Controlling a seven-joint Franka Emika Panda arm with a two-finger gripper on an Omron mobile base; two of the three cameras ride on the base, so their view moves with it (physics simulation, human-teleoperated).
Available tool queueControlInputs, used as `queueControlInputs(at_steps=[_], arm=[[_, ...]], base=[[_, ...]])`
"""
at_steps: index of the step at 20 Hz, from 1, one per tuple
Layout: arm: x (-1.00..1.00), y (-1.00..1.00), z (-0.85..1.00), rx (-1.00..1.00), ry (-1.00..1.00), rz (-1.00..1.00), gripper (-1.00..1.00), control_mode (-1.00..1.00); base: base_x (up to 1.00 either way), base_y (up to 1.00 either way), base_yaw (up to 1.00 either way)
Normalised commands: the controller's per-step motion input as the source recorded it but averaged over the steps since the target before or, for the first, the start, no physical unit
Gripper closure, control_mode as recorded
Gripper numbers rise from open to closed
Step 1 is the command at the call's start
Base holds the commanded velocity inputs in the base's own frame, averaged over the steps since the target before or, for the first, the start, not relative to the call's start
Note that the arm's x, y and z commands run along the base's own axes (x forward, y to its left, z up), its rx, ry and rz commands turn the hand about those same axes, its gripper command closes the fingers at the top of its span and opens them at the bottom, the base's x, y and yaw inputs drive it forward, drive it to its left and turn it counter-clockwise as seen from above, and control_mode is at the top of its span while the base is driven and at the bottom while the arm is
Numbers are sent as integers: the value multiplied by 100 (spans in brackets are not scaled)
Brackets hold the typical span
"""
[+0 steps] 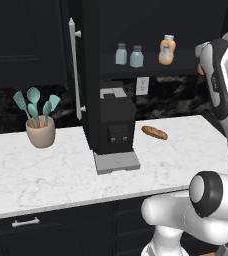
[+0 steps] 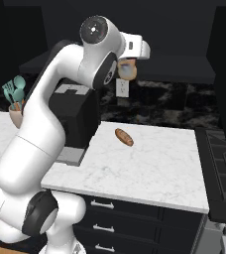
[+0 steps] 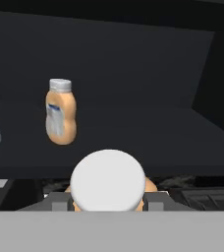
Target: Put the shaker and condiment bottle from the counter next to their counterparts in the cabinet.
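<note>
Cabinet [image 1: 151,70], upper centre of the left base view: black wall cupboard, door swung open edge-on with a long white bar handle [image 1: 75,70]. On its dark shelf, two shakers just beside each other, the shaker [image 1: 136,56] blue-grey on the right, a pale teal shaker [image 1: 120,54] on the left; well apart to their right an orange bottle [image 1: 167,50] with pale cap, upright. Gripper [image 3: 108,204], bottom centre of the hand view: fingers closed on either side of the condiment bottle [image 3: 108,181], seen cap-on as a pale disc with orange shoulders, held in front of and below the shelf bottle. In the right base view the held bottle shows orange beside the wrist, upper centre. Counter [image 1: 46,175], white marble: black coffee machine [image 1: 115,127] at centre, a baguette [image 1: 154,132] to its right, a beige utensil holder [image 1: 40,131] with teal utensils at left.
</note>
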Motion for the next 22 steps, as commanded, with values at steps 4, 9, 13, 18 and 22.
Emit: queueControlInputs(at_steps=[4, 9, 13, 18, 22], arm=[[0, 13, 9, -7, -6, 1, 100, -100], [1, 21, 0, -5, 0, 1, 100, -100], [15, 16, 0, -1, 0, 1, 100, -100], [37, 0, 0, 0, 0, 0, 100, -100], [41, 0, 0, 0, 0, 0, 100, -100]], base=[[0, 0, 0], [0, 0, 0], [0, 0, 0], [0, 0, 0], [0, 0, 0]])
